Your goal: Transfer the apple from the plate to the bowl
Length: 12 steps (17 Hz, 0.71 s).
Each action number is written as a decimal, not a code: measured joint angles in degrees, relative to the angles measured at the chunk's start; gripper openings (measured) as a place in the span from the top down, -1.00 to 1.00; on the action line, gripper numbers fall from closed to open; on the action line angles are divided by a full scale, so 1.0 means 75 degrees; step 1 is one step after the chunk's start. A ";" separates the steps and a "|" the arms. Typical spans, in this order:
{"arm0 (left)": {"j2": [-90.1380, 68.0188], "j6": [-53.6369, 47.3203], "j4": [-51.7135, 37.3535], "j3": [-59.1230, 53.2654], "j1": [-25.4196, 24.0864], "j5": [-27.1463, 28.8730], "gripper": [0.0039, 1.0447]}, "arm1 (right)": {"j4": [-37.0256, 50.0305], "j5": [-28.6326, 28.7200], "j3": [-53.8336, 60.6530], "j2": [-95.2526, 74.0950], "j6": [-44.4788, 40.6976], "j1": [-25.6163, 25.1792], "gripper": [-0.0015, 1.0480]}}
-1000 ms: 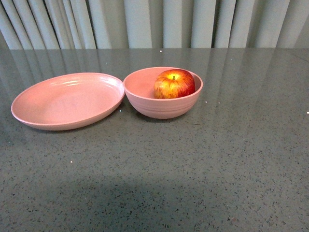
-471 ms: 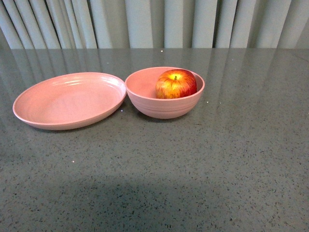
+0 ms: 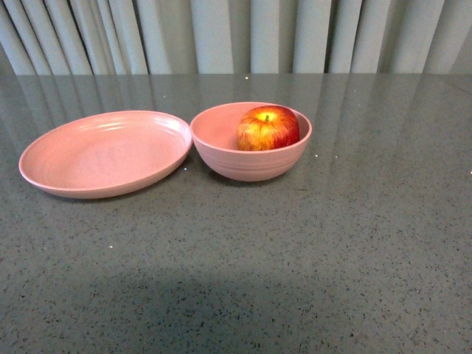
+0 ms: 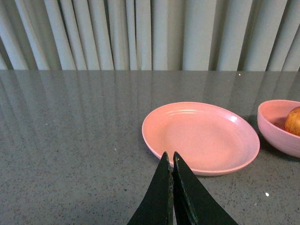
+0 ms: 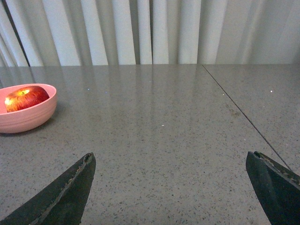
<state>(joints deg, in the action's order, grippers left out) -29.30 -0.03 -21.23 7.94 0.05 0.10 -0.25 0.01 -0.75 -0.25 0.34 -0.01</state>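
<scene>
1. The apple [image 3: 268,128] sits in the bowl [image 3: 251,158], centre of the front frame; the plate [image 3: 103,153] at left lies bare
2. Left pincer [image 4: 171,161] clenched, right pincer [image 5: 171,171] spread wide, both grasping nothing
3. Transfer looks done; next, simply keep both arms clear

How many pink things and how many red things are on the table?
Pink: 2, the plate and the bowl
Red: 1, the apple sitting in the bowl
Total: 3
</scene>
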 joint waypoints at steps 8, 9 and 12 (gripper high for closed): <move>0.1364 0.0000 0.0705 -0.0676 0.0000 0.0000 0.98 | 0.0000 0.0000 0.0000 0.0000 0.0000 0.0000 -0.87; 0.1518 0.0000 0.0807 -0.0705 0.0000 0.0000 0.98 | 0.0000 0.0000 0.0000 0.0000 0.0000 0.0000 -0.87; 0.1932 0.0003 0.0906 -0.0950 0.0000 -0.0015 0.98 | -0.0003 0.0000 0.0000 0.0000 0.0000 0.0000 -0.87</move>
<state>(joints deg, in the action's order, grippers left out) -14.81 -0.01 -14.44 0.82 0.05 -0.01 -0.27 0.01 -0.75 -0.25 0.34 -0.01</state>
